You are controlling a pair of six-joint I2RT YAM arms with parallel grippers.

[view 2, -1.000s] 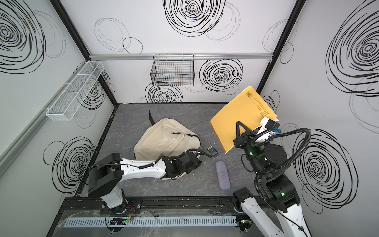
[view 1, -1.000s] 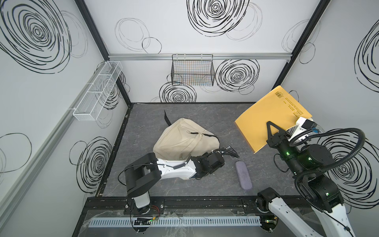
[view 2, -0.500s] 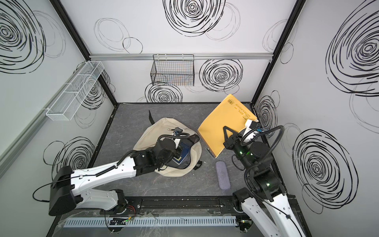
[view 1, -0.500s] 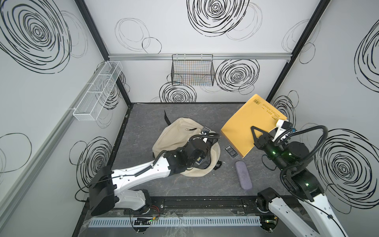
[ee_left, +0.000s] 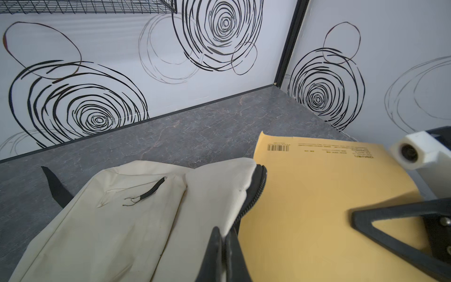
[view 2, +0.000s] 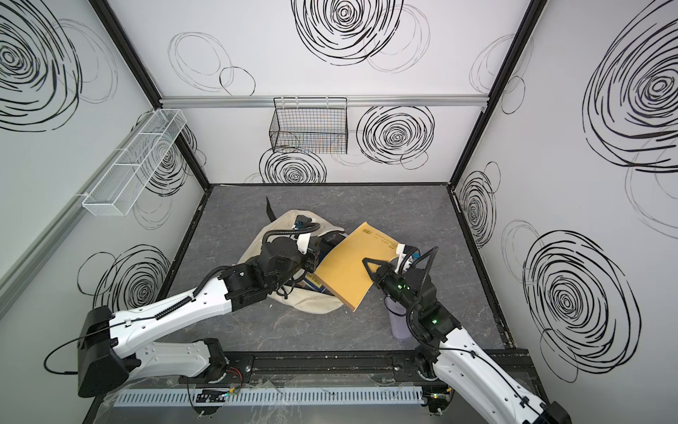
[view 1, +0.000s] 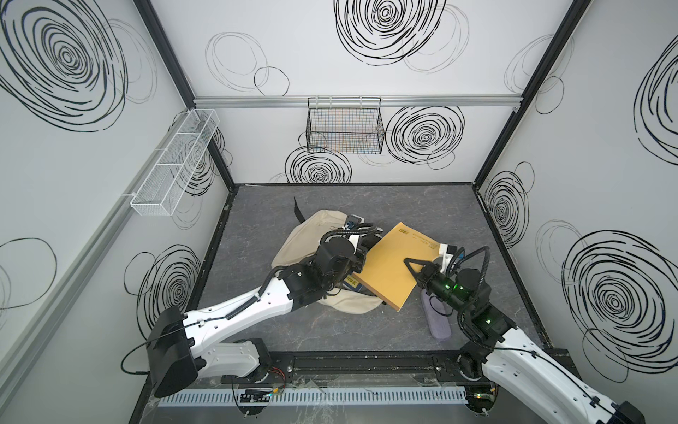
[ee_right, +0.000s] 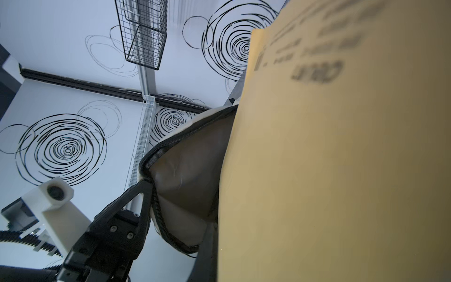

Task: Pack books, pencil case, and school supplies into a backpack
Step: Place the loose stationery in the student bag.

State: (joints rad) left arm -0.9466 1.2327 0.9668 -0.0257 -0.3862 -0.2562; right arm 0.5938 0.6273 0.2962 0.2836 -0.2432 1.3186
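On the soft canvas backpack (ee_left: 109, 219), left gripper (ee_left: 223, 234) pinches zipper rim (ee_left: 256, 193); right gripper (view 1: 410, 265) clamps thin mustard book (view 1: 389, 273).

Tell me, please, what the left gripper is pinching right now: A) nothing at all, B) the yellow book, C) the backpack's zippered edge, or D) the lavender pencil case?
C: in the left wrist view the left gripper is shut on the backpack at its black zipper edge; the yellow book is in the right gripper.
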